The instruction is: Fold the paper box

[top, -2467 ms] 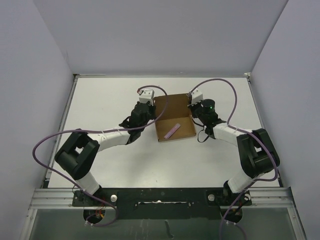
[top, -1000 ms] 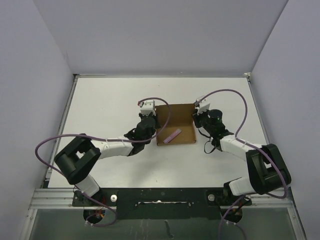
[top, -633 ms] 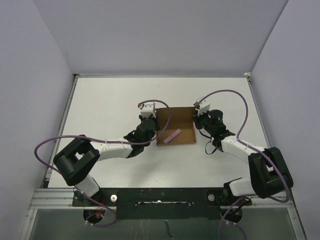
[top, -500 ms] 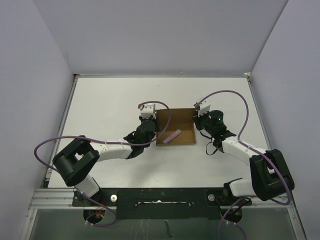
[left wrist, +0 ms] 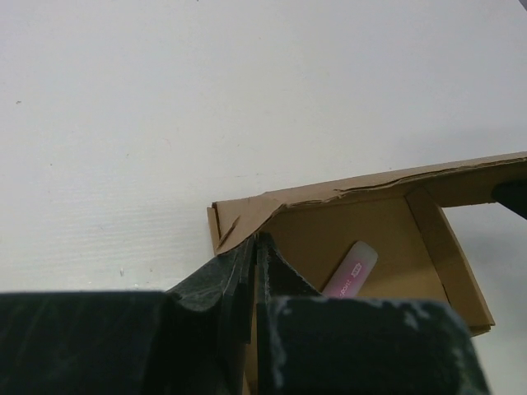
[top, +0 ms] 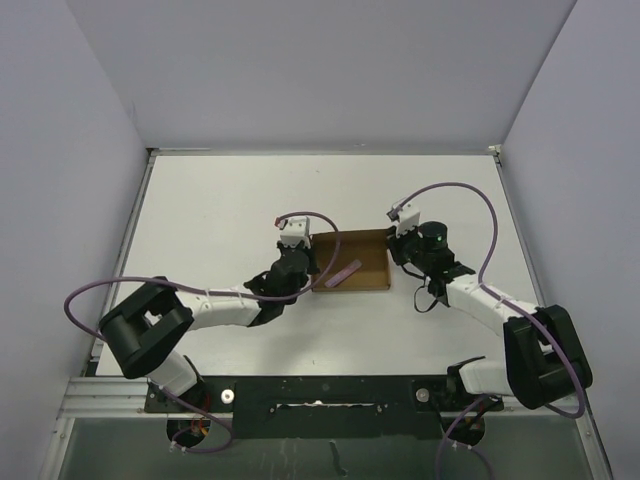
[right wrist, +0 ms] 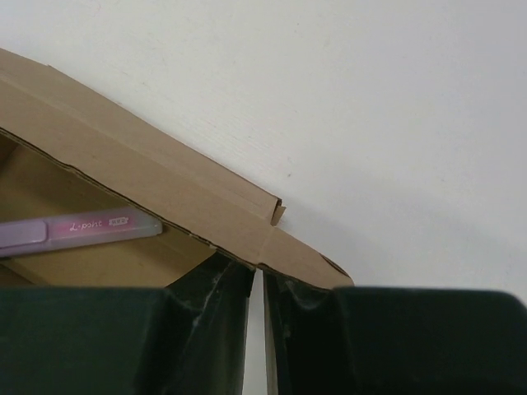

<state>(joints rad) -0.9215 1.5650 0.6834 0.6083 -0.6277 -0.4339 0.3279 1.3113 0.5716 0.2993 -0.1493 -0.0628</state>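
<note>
Pinching opposite ends of a flap on the paper box [top: 362, 248], the left gripper [left wrist: 257, 240] and right gripper [right wrist: 257, 268] are holding it level, apparently for folding.

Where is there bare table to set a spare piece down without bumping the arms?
Widest free patch: the table between the paper box and the back wall. Another lies in front of the box, between the left forearm and right forearm. Crowded: the box's sides, where the left pincer and right pincer clamp its walls; the pink stick lies inside.
</note>
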